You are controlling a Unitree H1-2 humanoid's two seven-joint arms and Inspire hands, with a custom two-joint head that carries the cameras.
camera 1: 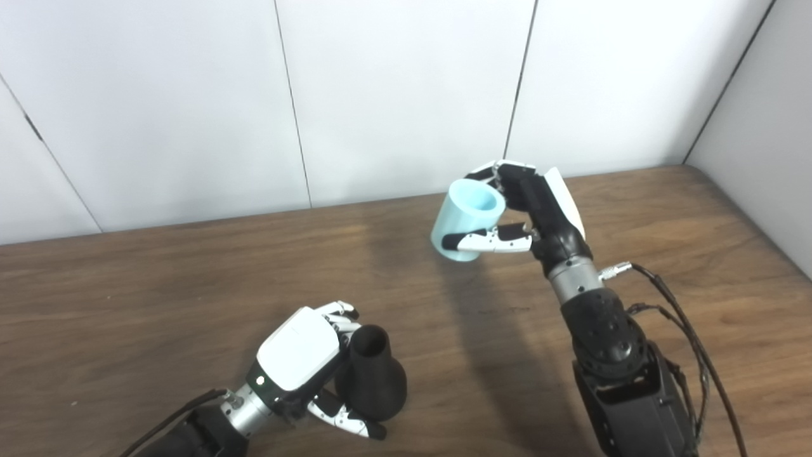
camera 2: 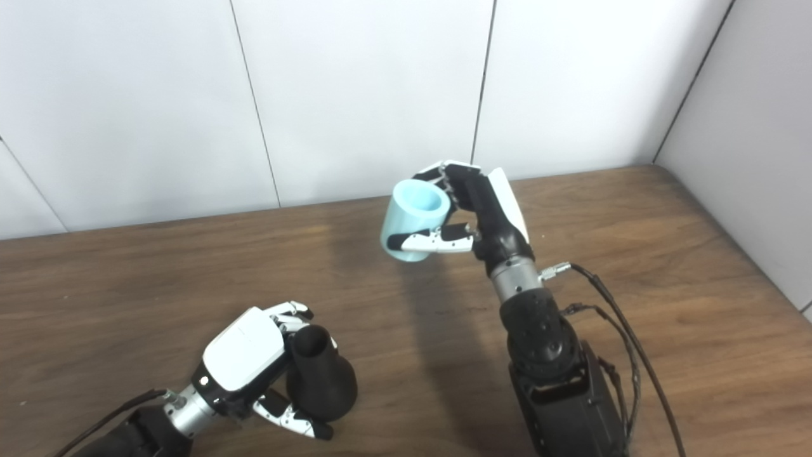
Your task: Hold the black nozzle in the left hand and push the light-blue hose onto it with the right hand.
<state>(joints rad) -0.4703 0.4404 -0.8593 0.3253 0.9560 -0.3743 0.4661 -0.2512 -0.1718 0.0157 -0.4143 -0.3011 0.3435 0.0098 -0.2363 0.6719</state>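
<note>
As I count from both head cameras, the stock is short: one black nozzle (camera 1: 371,374), one light-blue hose (camera 1: 467,219), two hands, one wooden counter (camera 1: 158,285), and white wall panels (camera 1: 406,95) behind it.

Item, left hand (camera 1: 304,362): low and near the front edge of the counter, curled around the nozzle. Its fingers (camera 1: 339,312) wrap the narrow neck from the far side and the thumb (camera 1: 349,420) crosses under the wide base. The nozzle is bell-shaped, narrow open mouth tilted up and away from me, broad end toward the bottom of the picture. I cannot tell whether its base touches the counter or is just above it.

Item, right hand (camera 2: 472,209): raised above the back half of the counter, closed on the hose. The thumb (camera 2: 431,241) lies across the hose's near side, and the other fingers reach over from behind at the upper rim. The hose is a short, wide tube, its open end facing up and toward me, tilted to the right.

Nozzle and hose are well apart, nozzle lower left, hose upper right.

Hidden or cut off: the left forearm runs out of the bottom edge; the white back plate of the left hand covers its palm; most of the right hand's fingers are behind the hose; black cables (camera 1: 691,343) trail off the right forearm toward the bottom.
</note>
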